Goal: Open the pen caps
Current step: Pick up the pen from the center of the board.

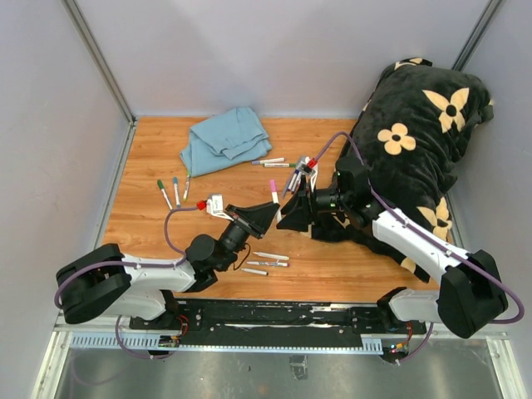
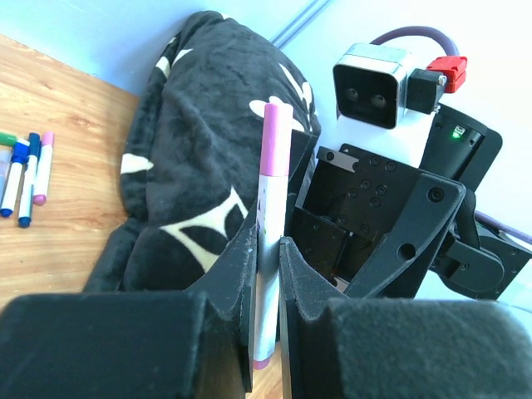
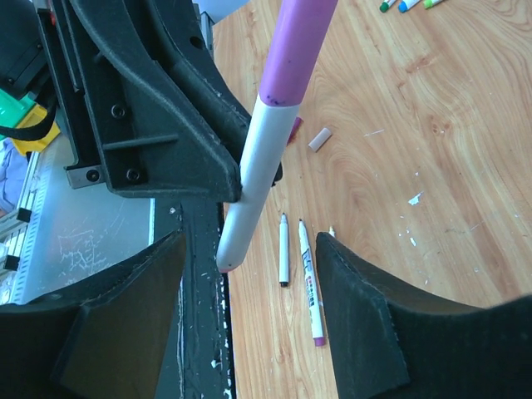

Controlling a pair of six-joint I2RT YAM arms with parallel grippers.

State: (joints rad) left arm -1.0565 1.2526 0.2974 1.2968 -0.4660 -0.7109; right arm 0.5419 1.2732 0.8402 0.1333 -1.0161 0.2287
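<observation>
Surface: wooden table (image 1: 150,224), grain visible, with white scuffs in the right wrist view. It is enclosed by pale grey walls (image 1: 274,50) on the left, far and right sides.

A blue cloth (image 1: 223,140) lies crumpled at the far centre. A black flowered cushion (image 1: 416,141) fills the right side.

The left gripper (image 1: 264,214) is clenched on a marker (image 2: 266,283), held upright. The pink cap (image 1: 273,184) is at the marker's top, still fitted.

The right gripper (image 3: 249,274) is released, with one finger on each side of the marker and neither touching it.

Three capped markers (image 1: 173,191) lie at far left. Uncapped markers (image 1: 268,262) lie near the centre.
</observation>
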